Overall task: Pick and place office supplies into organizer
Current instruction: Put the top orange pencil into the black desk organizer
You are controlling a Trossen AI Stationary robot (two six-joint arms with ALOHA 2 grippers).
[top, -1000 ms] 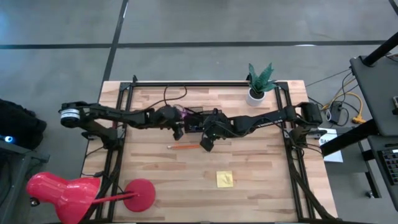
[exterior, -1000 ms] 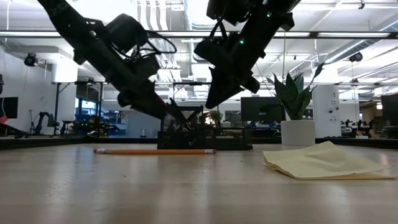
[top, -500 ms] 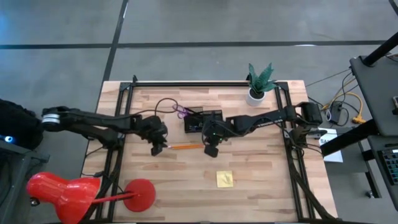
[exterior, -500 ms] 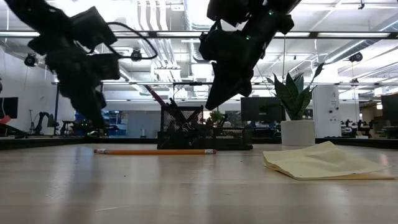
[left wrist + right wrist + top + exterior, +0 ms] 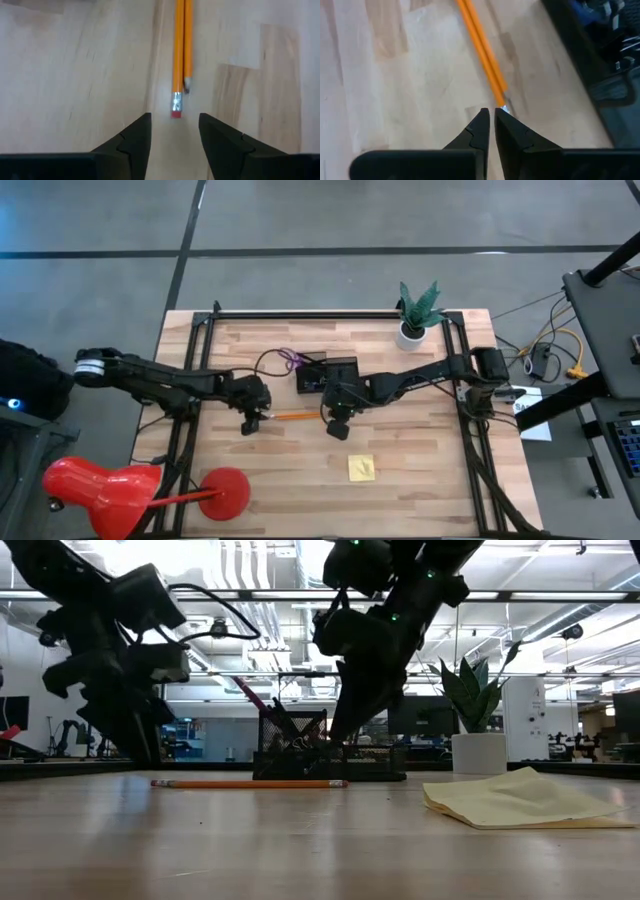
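The left gripper had swung from the organizer to the pencil's nine-o'clock end, jaws part open and empty; the right gripper, jaws narrow, hovered at its three-o'clock end.

Your pencil lies flat mid-table, just at 6 o'clock of the organizer. Left gripper sits at its 9 o'clock end, right gripper at its 3 o'clock end. Sticky-note pad lies at 5 o'clock; plant pot at 1 o'clock.
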